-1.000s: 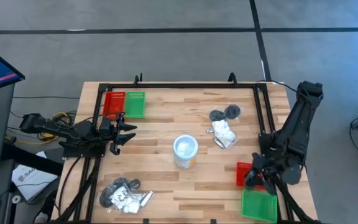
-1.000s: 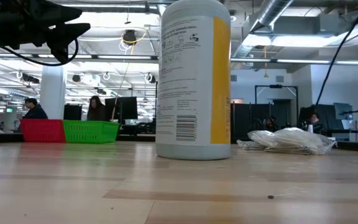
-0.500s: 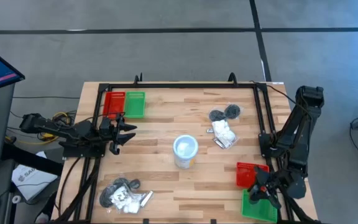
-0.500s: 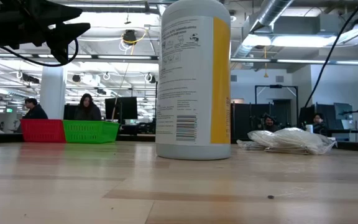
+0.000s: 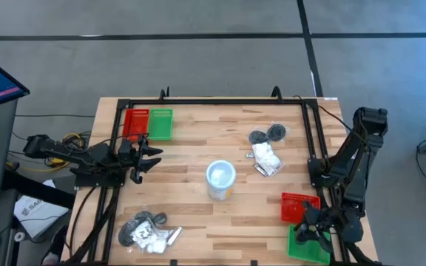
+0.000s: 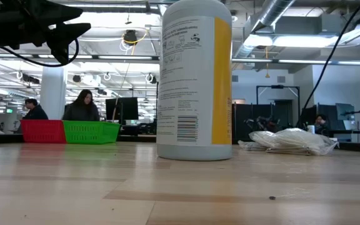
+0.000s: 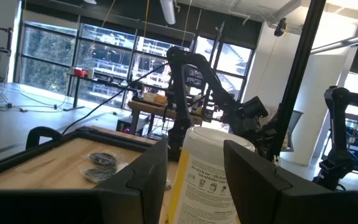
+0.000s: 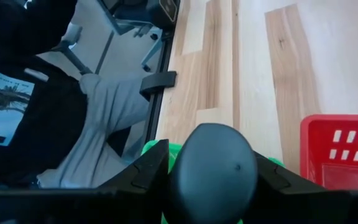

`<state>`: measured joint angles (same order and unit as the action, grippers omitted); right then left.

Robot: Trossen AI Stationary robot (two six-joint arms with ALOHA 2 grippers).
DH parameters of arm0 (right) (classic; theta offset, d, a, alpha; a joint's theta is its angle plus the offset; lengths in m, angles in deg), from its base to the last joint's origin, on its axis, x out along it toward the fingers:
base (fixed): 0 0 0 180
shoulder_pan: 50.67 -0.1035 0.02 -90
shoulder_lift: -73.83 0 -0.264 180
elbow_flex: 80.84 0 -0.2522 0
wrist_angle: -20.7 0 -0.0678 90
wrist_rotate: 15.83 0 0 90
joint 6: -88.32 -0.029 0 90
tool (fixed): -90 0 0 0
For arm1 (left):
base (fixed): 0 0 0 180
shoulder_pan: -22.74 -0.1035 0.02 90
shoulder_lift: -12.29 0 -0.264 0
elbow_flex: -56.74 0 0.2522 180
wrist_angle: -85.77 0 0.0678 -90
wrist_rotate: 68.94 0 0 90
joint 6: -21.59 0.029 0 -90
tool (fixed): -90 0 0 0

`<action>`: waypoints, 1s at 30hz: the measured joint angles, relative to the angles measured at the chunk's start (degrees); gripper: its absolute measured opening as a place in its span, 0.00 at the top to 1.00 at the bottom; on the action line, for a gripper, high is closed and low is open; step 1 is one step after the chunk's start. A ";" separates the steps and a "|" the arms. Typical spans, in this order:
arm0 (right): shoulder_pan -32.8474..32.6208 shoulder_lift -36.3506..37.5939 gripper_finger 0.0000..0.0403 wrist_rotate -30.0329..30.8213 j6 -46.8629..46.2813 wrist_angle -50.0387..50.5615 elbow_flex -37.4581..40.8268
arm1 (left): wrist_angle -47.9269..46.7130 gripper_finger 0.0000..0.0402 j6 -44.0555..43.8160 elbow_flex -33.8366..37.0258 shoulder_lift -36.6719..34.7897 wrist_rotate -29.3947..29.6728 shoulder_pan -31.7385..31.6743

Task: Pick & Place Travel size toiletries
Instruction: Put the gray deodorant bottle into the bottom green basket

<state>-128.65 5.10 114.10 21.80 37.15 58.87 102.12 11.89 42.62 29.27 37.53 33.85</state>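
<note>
Left arm lies low and level at the table's left edge, left gripper [image 5: 152, 159] pointing inward, fingers [image 7: 143, 180] apart, nothing between them. Right arm folded at the right edge, wrist bent down, right gripper [image 5: 304, 230] low at the near right corner, fingers [image 8: 151, 165] clamped on a dark round piece [image 8: 211, 165].

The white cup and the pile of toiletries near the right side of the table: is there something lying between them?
No. In the high view, only bare wood separates the white cup from the toiletries pile. The right gripper holds a dark round piece over the green tray.
</note>
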 joint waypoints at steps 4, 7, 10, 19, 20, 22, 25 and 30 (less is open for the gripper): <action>0.01 0.00 0.66 0.71 0.01 0.04 0.00 | -0.02 0.63 0.01 0.00 0.02 -0.02 0.00; -0.02 0.00 0.67 0.75 0.01 0.02 0.00 | -0.02 0.63 -0.01 0.00 0.02 -0.02 0.00; -0.02 0.00 0.65 0.75 0.00 0.03 0.00 | -0.03 0.63 0.00 0.00 0.00 0.00 0.00; -0.82 0.00 0.61 0.60 -1.02 0.04 0.00 | -0.04 0.63 0.00 0.00 0.02 -0.01 0.00; -0.82 0.00 0.61 0.59 -1.02 0.01 0.00 | -0.04 0.63 0.01 0.00 0.00 -0.02 0.00; -0.82 0.01 0.62 0.57 -1.02 -0.16 0.00 | -0.04 0.63 -0.01 0.00 -0.01 0.00 0.00; -0.80 0.00 0.62 0.57 -1.02 -0.16 0.00 | -0.04 0.63 -0.01 0.00 -0.01 0.00 0.00; -0.80 0.02 0.59 0.57 -1.04 -0.17 0.00 | -0.04 0.63 -0.01 0.00 0.02 0.00 0.00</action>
<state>-129.45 5.12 114.68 20.75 36.98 58.87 102.07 11.88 42.62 29.29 37.53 33.85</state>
